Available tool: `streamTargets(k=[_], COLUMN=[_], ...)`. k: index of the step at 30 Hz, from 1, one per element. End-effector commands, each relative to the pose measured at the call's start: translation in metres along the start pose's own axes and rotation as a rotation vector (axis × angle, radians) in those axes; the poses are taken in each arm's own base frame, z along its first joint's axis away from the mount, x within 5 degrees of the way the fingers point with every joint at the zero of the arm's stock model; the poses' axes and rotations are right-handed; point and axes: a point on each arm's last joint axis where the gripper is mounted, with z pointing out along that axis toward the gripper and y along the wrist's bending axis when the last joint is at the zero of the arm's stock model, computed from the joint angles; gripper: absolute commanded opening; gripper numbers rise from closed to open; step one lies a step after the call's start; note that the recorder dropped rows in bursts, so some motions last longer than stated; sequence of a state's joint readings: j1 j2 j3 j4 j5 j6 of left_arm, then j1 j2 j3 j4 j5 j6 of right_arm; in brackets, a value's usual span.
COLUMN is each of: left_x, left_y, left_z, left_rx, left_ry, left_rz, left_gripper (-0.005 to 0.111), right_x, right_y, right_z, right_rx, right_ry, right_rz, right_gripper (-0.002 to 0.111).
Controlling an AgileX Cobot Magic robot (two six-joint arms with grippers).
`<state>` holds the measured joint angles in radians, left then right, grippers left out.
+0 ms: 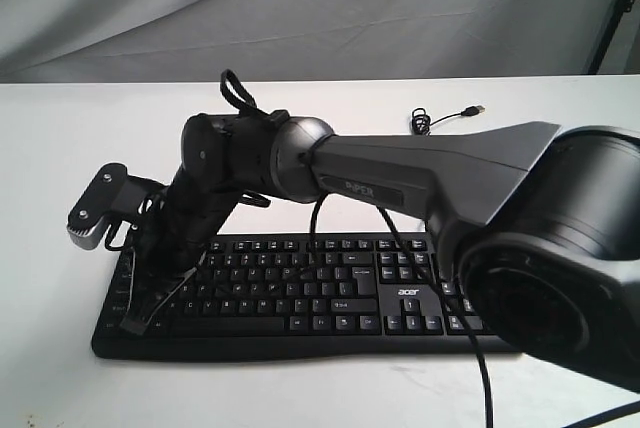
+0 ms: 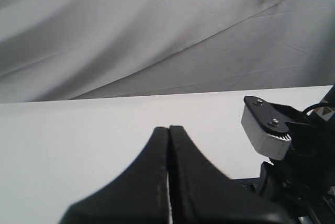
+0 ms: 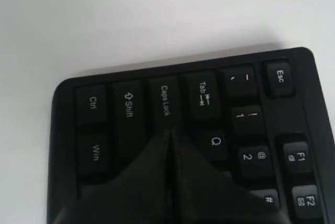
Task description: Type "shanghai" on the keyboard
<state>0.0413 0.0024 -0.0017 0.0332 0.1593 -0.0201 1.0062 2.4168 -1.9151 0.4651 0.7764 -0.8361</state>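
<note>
Three views: exterior, then left wrist, then right wrist.

Exterior, keyboard (image 1: 260, 288): black, full-size, flat on the white table (image 1: 60, 128) near its front edge, with white legends and an acer logo (image 1: 408, 293) above the arrow keys.
Exterior, USB cable (image 1: 440, 120): thin and black, coiled on the table behind the keyboard, its plug lying free.
Exterior, right arm (image 1: 430, 173): large in the foreground, reaching from the right across the keyboard to its left end.
Exterior, right gripper (image 1: 133, 326): fingers pressed together into one blade, slanting down over the keyboard's left edge.
Exterior, camera module (image 1: 95, 216): grey and black, on the wrist, left of the keyboard's far corner.
Exterior, backdrop cloth (image 1: 300, 8): grey, hanging behind the table.

Left wrist, left gripper (image 2: 168, 129): fingers together, only a hairline seam between them, above bare table (image 2: 63, 140).
Left wrist, camera module (image 2: 266, 130): the other arm's unit, close by at the frame's edge.

Right wrist, keyboard (image 3: 293, 109): its left end fills the frame; Esc (image 3: 279, 75), Tab (image 3: 204, 94), Caps Lock (image 3: 164, 100) and Q (image 3: 215, 141) are legible.
Right wrist, right gripper (image 3: 170, 132): fingers together, the tip over the boundary of Caps Lock and Tab, just beside Q.
Right wrist, contact: whether the tip touches a key cannot be told.
Right wrist, table (image 3: 104, 14): white, beyond the keyboard's edge.
</note>
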Motion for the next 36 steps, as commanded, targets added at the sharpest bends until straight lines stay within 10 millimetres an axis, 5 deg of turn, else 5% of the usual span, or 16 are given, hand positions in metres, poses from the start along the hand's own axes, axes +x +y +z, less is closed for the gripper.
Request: streamTargets(k=[1,12,21,27,32,36], left_x=[0.0,0.0,0.0,0.0,0.0,0.0], left_y=[0.0,0.0,0.0,0.0,0.0,0.0], left_z=[0.0,0.0,0.0,0.0,0.0,0.0], left_rx=[0.007,0.007,0.007,0.007,0.007,0.007], left_ry=[-0.006,-0.006,-0.006,-0.006,-0.006,-0.006], left_rz=[-0.004,-0.004,-0.004,-0.004,-0.004,-0.004], left_gripper=[0.0,0.0,0.0,0.0,0.0,0.0], right_x=[-0.003,-0.004,-0.021,0.024,0.063,0.071], right_y=[0.001,0.0,0.002,0.006,0.023,0.027], right_z=[-0.002,-0.005,-0.091,-0.115,-0.107,-0.097], right_rx=[0.001,0.009,0.12,0.163,0.192,0.17], right_ry=[-0.01,-0.011,0.026,0.003,-0.033,-0.046], right_rz=[-0.002,-0.01,-0.042,0.077,0.158,0.176], right_gripper=[0.0,0.0,0.0,0.0,0.0,0.0])
